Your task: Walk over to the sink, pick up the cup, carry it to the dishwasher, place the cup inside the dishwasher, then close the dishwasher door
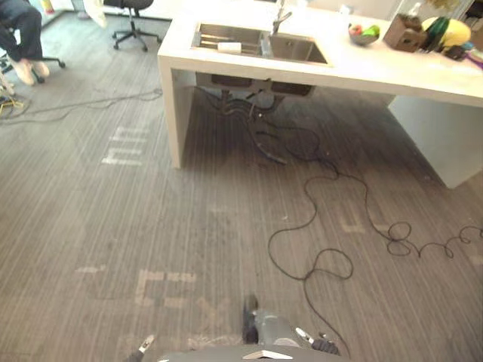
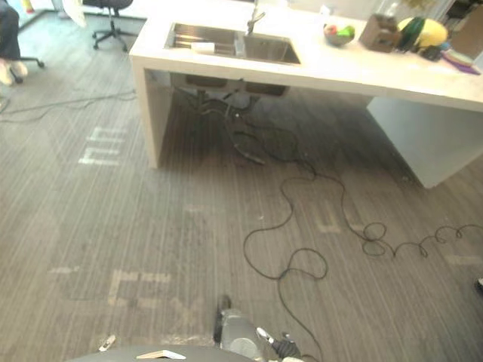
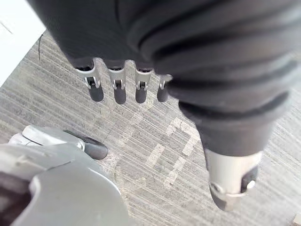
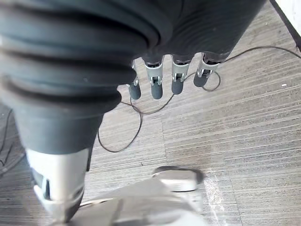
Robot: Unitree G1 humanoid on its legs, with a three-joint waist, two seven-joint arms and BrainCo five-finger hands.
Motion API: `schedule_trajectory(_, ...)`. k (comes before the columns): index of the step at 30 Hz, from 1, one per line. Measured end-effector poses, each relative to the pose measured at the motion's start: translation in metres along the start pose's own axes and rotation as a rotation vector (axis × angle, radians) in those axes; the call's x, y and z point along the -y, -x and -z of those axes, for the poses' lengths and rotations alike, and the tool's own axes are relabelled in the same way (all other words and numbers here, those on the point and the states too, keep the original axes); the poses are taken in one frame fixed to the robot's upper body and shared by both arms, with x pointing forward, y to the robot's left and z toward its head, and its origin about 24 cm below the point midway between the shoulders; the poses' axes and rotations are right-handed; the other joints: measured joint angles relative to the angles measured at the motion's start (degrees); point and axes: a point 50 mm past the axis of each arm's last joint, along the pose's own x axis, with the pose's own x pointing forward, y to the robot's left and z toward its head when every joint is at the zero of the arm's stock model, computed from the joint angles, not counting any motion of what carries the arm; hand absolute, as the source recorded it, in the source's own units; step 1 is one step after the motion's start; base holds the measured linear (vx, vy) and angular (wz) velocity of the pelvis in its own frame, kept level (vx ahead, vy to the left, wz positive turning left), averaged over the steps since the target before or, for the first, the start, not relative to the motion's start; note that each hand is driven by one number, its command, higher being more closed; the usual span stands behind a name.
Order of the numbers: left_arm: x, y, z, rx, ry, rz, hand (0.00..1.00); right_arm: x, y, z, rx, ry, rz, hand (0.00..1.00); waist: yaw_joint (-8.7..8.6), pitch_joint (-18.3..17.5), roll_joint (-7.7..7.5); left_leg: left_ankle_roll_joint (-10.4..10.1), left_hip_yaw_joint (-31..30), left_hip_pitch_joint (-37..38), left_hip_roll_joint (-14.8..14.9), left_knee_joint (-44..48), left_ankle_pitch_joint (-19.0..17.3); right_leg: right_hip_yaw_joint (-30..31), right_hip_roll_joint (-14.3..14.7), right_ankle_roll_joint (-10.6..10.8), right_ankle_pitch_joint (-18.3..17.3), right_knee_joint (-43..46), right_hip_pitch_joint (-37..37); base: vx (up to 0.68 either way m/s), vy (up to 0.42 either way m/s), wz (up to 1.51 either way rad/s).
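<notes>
A grey striped carpet floor fills most of the frame, with a white counter across the top. In the upper left sits one person, and just to the right stands one empty office chair. Top centre, one sink has two basins. The one cup, white, seems to rest in the left basin, beside one faucet. Further right stand one fruit bowl and one brown basket. The left hand and right hand hang with fingers straight and spread, both empty. I judge this the walk-over step. Next the robot must go forward to the sink's edge.
</notes>
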Motion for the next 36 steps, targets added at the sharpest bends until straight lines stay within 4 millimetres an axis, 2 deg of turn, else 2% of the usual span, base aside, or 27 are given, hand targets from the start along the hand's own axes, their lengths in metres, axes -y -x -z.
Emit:
schedule_trajectory(2,-0.001,0.001,0.002,0.007,0.026,-0.008,0.0,0.002,0.005,0.011,-0.023,-0.008,0.007,0.0,-0.17,0.1,-0.07,-1.0,-1.4,2.1,0.2,4.1,-5.7,0.7,-0.9,-1.1,0.8,2.6,-0.3,0.51,-0.218,0.48)
schedule_trajectory(3,-0.002,0.002,0.004,0.026,0.032,-0.008,0.0,0.003,0.008,0.018,-0.035,-0.012,0.01,0.0,-0.32,-0.5,0.05,-1.8,-2.2,4.5,0.6,4.5,-8.8,0.3,-0.8,-2.7,0.8,6.1,-0.3,0.59,-0.271,0.51)
schedule_trajectory(4,0.0,0.003,0.007,0.027,0.047,-0.005,0.0,0.004,0.01,0.023,-0.047,-0.013,0.014,0.0,-0.67,-0.9,1.0,-2.4,-2.6,5.7,1.7,4.5,-9.7,0.1,0.0,-3.4,2.0,8.9,-0.7,0.66,-0.284,0.39)
schedule_trajectory(5,0.007,0.004,0.016,0.021,0.081,0.008,0.0,0.014,0.008,0.021,-0.051,-0.01,0.037,0.0,-0.73,-2.5,2.73,-3.0,-2.6,5.8,3.5,7.3,-10.1,-1.0,1.5,-4.4,-1.5,12.7,-1.8,0.83,-0.348,0.04)
schedule_trajectory(7,0.012,0.005,0.013,0.052,0.102,0.018,0.0,0.021,0.005,0.013,-0.032,-0.006,0.052,0.0,-0.37,-3.2,4.23,-5.3,-2.8,1.0,4.9,18.1,-7.3,-1.1,3.3,-6.2,-4.1,13.5,-0.9,0.83,-0.355,-0.21)
schedule_trajectory(9,0.017,0.005,0.011,0.074,0.132,0.024,0.0,0.025,0.002,0.005,-0.01,-0.002,0.06,0.0,-0.82,-2.8,5.07,-7.7,-2.6,-8.7,7.6,40.6,3.4,-1.0,6.2,-8.1,-6.0,8.2,5.4,0.68,-0.262,-0.2)
schedule_trajectory(10,0.017,0.005,0.009,0.092,0.137,0.023,0.0,0.026,0.002,0.005,-0.011,0.0,0.061,0.0,-0.7,-2.6,5.08,-7.9,-1.1,-11.7,9.0,48.7,3.7,-0.8,7.4,-8.6,-6.3,5.6,9.0,0.54,-0.182,-0.15)
schedule_trajectory(11,0.017,0.006,0.001,0.138,0.154,0.03,0.0,0.023,0.002,0.004,-0.003,0.011,0.053,0.0,-0.27,-2.1,5.06,-6.9,0.9,-15.6,10.8,59.3,2.3,-0.4,8.6,-9.6,-6.8,2.0,15.2,0.52,-0.163,-0.12)
schedule_trajectory(13,0.024,0.009,-0.021,0.26,0.114,0.051,0.0,0.018,0.002,0.002,0.011,0.018,0.039,0.0,1.27,-1.1,3.17,-5.9,2.3,-22.7,10.4,66.4,0.1,0.7,8.9,-10.4,-7.4,-2.4,22.3,0.63,-0.156,-0.19)
schedule_trajectory(15,0.041,0.016,-0.046,0.397,0.046,0.102,0.0,0.015,-0.002,-0.011,0.054,0.013,0.031,0.0,2.57,-0.7,2.67,-5.2,3.9,-30.3,9.2,64.3,-1.9,1.9,8.7,-10.4,-7.4,-6.3,27.0,0.47,-0.038,-0.41)
schedule_trajectory(18,0.068,0.032,-0.073,0.608,-0.101,0.166,0.0,0.009,-0.005,-0.035,0.148,0.012,0.012,0.0,4.17,0.4,0.87,-3.9,10.9,-35.5,8.0,44.8,-2.7,4.6,5.0,-8.3,-9.9,-9.0,33.0,0.47,0.081,-0.65)
schedule_trajectory(19,0.079,0.039,-0.077,0.691,-0.185,0.157,0.0,0.009,-0.005,-0.039,0.17,0.007,0.013,0.0,4.06,0.5,0.71,-4.0,11.7,-35.0,6.7,34.4,-0.7,5.5,3.9,-7.6,-11.0,-9.4,34.2,0.51,0.162,-0.5)
schedule_trajectory(20,0.103,0.055,-0.085,0.852,-0.296,0.181,0.0,0.011,-0.005,-0.041,0.184,0.012,0.011,0.0,3.86,0.2,1.98,-5.3,9.6,-32.8,5.7,14.2,5.9,7.3,3.7,-6.9,-12.9,-10.3,36.2,0.63,0.252,-0.57)
schedule_trajectory(21,0.12,0.066,-0.091,0.945,-0.357,0.19,0.0,0.007,-0.006,-0.04,0.17,0.012,0.002,0.0,4.12,0.1,2.12,-4.4,9.6,-32.2,5.3,13.9,13.0,8.7,3.5,-6.3,-14.2,-10.3,37.3,0.54,0.245,-0.47)
schedule_trajectory(22,0.129,0.073,-0.098,1.002,-0.382,0.193,0.0,0.002,-0.007,-0.04,0.161,0.02,-0.013,0.0,3.74,0.1,1.7,-2.8,9.3,-32.0,4.5,14.1,14.6,9.2,2.9,-6.3,-14.2,-10.1,37.6,0.51,0.29,-0.17)
schedule_trajectory(23,0.149,0.09,-0.113,1.124,-0.392,0.214,0.0,-0.008,-0.007,-0.042,0.163,0.039,-0.042,0.0,2.98,0.3,0.1,-1.9,9.0,-32.1,2.6,14.4,14.3,9.5,1.6,-7.0,-13.6,-8.6,37.0,0.49,0.29,0.12)
schedule_trajectory(24,0.167,0.11,-0.127,1.249,-0.414,0.243,0.0,-0.013,-0.007,-0.043,0.164,0.047,-0.053,0.0,2.52,0.2,-0.97,-0.5,9.1,-32.1,1.3,13.9,14.0,10.0,0.5,-6.5,-12.9,-5.2,35.4,0.48,0.292,0.2)
schedule_trajectory(25,0.177,0.122,-0.132,1.312,-0.422,0.266,0.0,-0.013,-0.007,-0.042,0.157,0.047,-0.051,0.0,2.29,0.1,-1.18,0.4,9.0,-31.8,0.8,13.7,14.0,10.1,-0.2,-5.9,-12.5,-3.0,34.4,0.47,0.274,0.22)
schedule_trajectory(27,0.199,0.164,-0.144,1.515,-0.433,0.336,0.0,-0.01,-0.008,-0.031,0.1,0.04,-0.016,0.0,1.73,-0.1,-1.65,2.5,9.4,-27.6,-1.7,13.4,11.9,10.4,-1.7,-1.3,-9.1,8.4,31.6,0.47,0.234,0.13)
schedule_trajectory(28,0.201,0.172,-0.146,1.553,-0.433,0.342,0.0,-0.009,-0.007,-0.026,0.08,0.04,-0.009,0.0,1.7,-0.1,-1.59,2.8,9.7,-25.9,-2.1,13.3,11.0,10.4,-2.2,1.0,-7.3,12.2,30.9,0.56,0.232,0.04)
schedule_trajectory(29,0.201,0.188,-0.154,1.63,-0.405,0.33,0.0,-0.005,-0.007,-0.018,0.052,0.038,0.002,0.0,1.46,-0.5,-1.22,3.2,9.7,-23.1,-2.4,13.3,8.3,10.3,-2.6,7.2,-1.2,21.9,27.6,0.46,0.186,-0.09)
schedule_trajectory(30,0.197,0.203,-0.162,1.699,-0.37,0.319,0.0,-0.002,-0.007,-0.015,0.037,0.028,0.012,0.0,1.46,-0.5,-1.31,2.9,9.7,-19.8,-2.7,12.7,5.8,10.1,-3.5,11.5,5.4,33.2,22.7,0.54,0.205,-0.18)
schedule_trajectory(31,0.194,0.209,-0.168,1.73,-0.354,0.301,0.0,-0.001,-0.007,-0.014,0.034,0.017,0.018,0.0,1.76,-0.5,-1.41,2.5,9.9,-18.0,-2.9,11.9,5.3,8.9,-4.6,10.1,4.9,39.5,19.8,0.43,0.13,-0.23)
schedule_trajectory(32,0.187,0.217,-0.176,1.768,-0.32,0.256,0.0,-0.001,-0.006,-0.013,0.043,0.008,0.022,0.0,1.56,-0.5,-1.4,2.1,10.0,-13.7,-3.3,9.5,4.6,4.3,-7.0,4.5,1.5,47.9,15.2,0.51,0.121,-0.16)
schedule_trajectory(33,0.182,0.223,-0.181,1.785,-0.282,0.216,0.0,0.002,-0.005,-0.01,0.046,0.013,0.026,0.0,1.18,-0.7,-0.6,2.1,10.2,-9.5,-3.0,6.9,4.5,-0.1,-8.1,0.3,-2.7,50.0,11.8,0.42,0.064,-0.05)
schedule_trajectory(35,0.181,0.231,-0.189,1.816,-0.237,0.173,0.0,0.004,-0.004,-0.008,0.053,0.011,0.029,0.0,0.59,-0.9,0.14,1.0,9.9,-5.0,-1.6,4.8,4.0,-4.6,-7.6,-0.9,-8.8,44.7,7.6,0.38,-0.017,0.1)
schedule_trajectory(36,0.181,0.234,-0.192,1.829,-0.224,0.164,0.0,0.004,-0.004,-0.008,0.057,0.009,0.03,0.0,0.41,-0.8,0.29,0.4,9.6,-3.9,-1.1,4.5,3.6,-5.9,-7.2,-1.2,-10.0,41.4,6.4,0.43,-0.095,0.24)
